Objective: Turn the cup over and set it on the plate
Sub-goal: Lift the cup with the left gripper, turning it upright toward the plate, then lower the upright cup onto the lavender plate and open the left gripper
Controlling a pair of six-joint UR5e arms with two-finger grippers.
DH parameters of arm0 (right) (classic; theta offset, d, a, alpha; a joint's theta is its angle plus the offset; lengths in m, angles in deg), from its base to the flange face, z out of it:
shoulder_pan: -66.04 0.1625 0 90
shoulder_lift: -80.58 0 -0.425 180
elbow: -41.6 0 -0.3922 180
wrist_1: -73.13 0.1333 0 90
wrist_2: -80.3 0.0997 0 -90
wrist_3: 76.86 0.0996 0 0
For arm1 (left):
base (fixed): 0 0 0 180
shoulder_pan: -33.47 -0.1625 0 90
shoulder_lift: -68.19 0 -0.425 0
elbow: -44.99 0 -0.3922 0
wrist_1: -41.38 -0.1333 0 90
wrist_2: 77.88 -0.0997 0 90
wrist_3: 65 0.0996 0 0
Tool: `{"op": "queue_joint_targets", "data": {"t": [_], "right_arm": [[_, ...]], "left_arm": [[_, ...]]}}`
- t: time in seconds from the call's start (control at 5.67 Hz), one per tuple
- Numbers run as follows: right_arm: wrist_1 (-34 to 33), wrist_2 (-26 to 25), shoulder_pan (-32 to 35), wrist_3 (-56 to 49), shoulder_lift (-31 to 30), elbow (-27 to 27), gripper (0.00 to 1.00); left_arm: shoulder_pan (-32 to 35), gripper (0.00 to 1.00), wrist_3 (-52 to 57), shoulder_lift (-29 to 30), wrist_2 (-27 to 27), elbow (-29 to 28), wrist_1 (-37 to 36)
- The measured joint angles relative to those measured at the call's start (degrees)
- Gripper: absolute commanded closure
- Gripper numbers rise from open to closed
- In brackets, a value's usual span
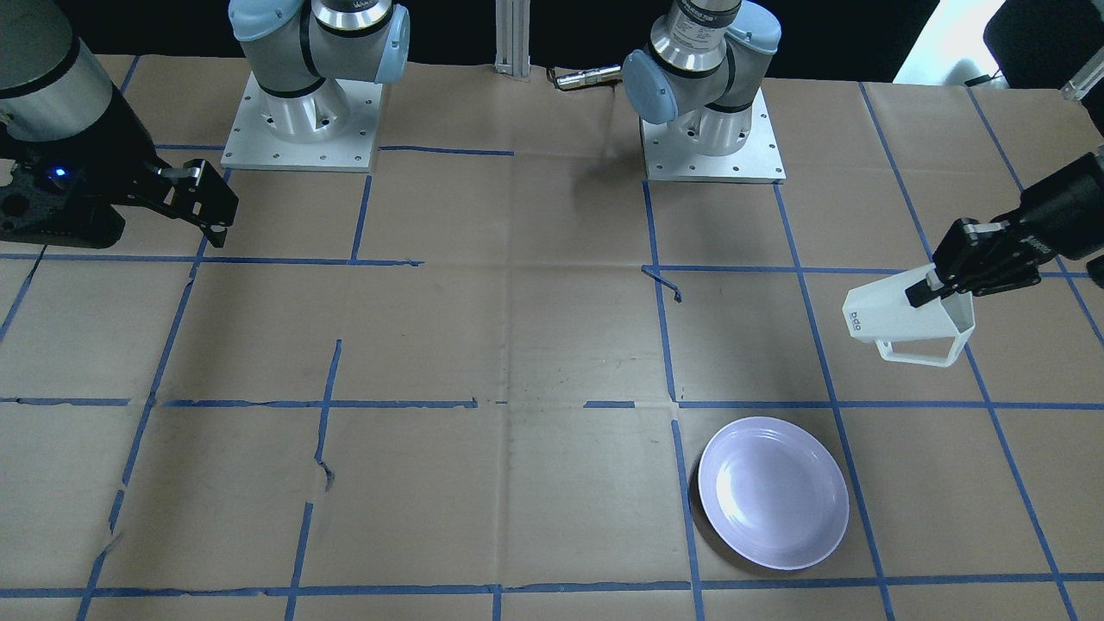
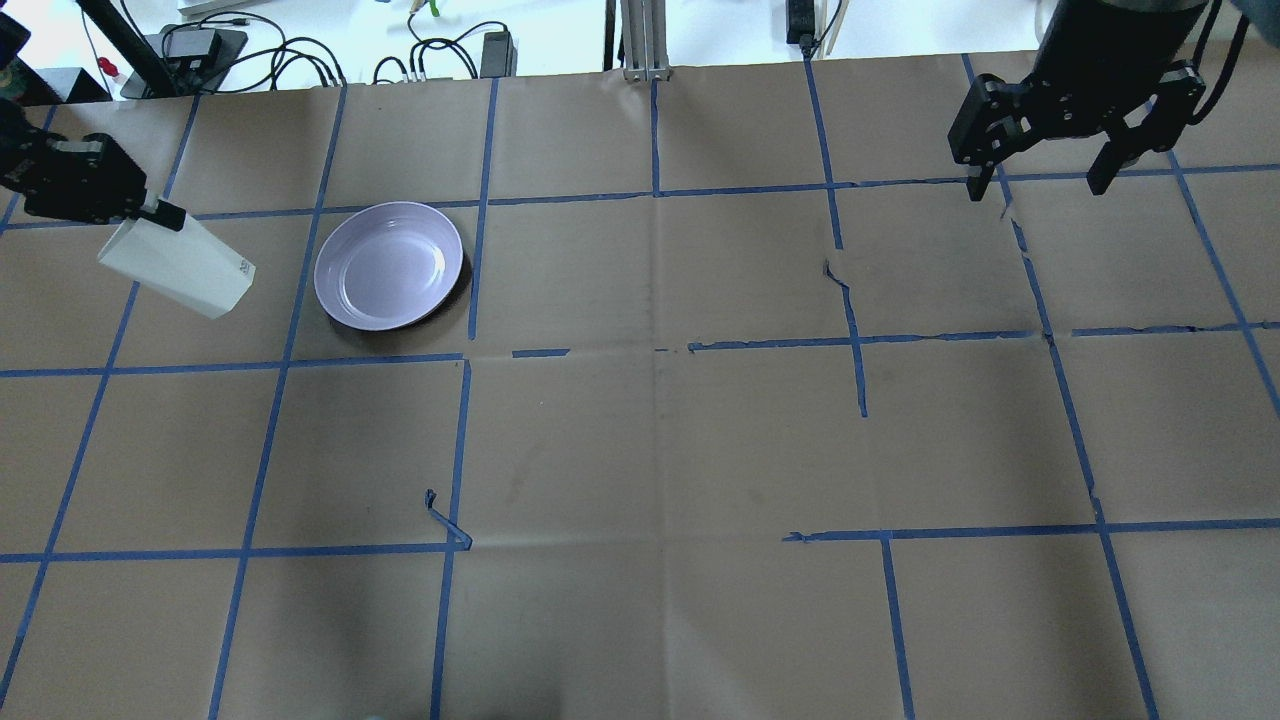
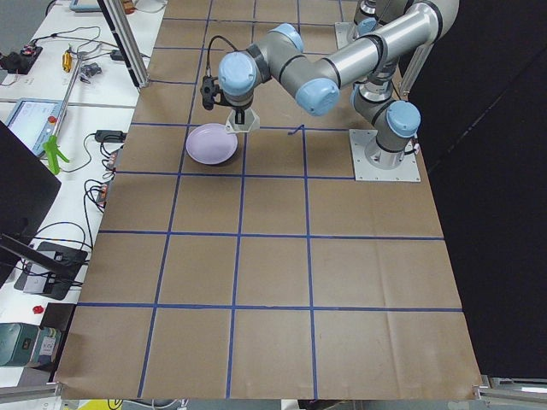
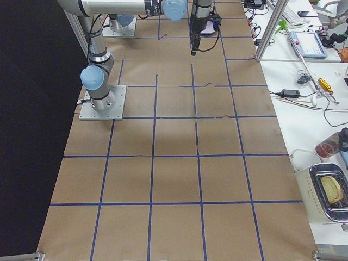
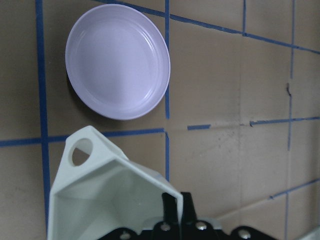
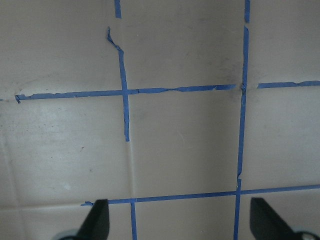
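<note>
The white faceted cup (image 1: 906, 321) hangs in the air, tilted on its side, base toward the table's middle and handle down. My left gripper (image 1: 936, 283) is shut on the cup's rim wall. The cup also shows in the overhead view (image 2: 180, 265) and the left wrist view (image 5: 107, 192), where the left gripper (image 5: 175, 207) pinches its wall. The pale lavender plate (image 1: 773, 492) lies empty on the table beside and below the cup; it also shows overhead (image 2: 388, 264) and in the left wrist view (image 5: 117, 67). My right gripper (image 2: 1040, 185) is open and empty, far from both.
Brown paper with blue tape grid lines covers the table (image 2: 660, 420). The two arm bases (image 1: 302, 121) (image 1: 711, 129) stand at the robot's side. Loose tape curls up near the middle (image 1: 664, 280). Cables and gear lie beyond the far edge (image 2: 300, 50).
</note>
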Motion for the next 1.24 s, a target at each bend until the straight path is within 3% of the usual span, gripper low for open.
{"op": "queue_joint_targets", "data": {"t": [0.53, 0.71, 1.24], "right_arm": [[0.00, 0.00, 0.00, 0.00, 0.00, 0.00, 0.00], [-0.03, 0.00, 0.00, 0.00, 0.00, 0.00, 0.00], [-0.01, 0.00, 0.00, 0.00, 0.00, 0.00, 0.00]], "left_arm": [[17.28, 1.00, -6.91, 6.64, -18.16, 0.60, -24.99], [20.13, 1.00, -7.98, 9.73, -20.91, 1.62, -31.71], [21.83, 1.00, -8.96, 16.11, -22.50, 6.57, -41.82]]}}
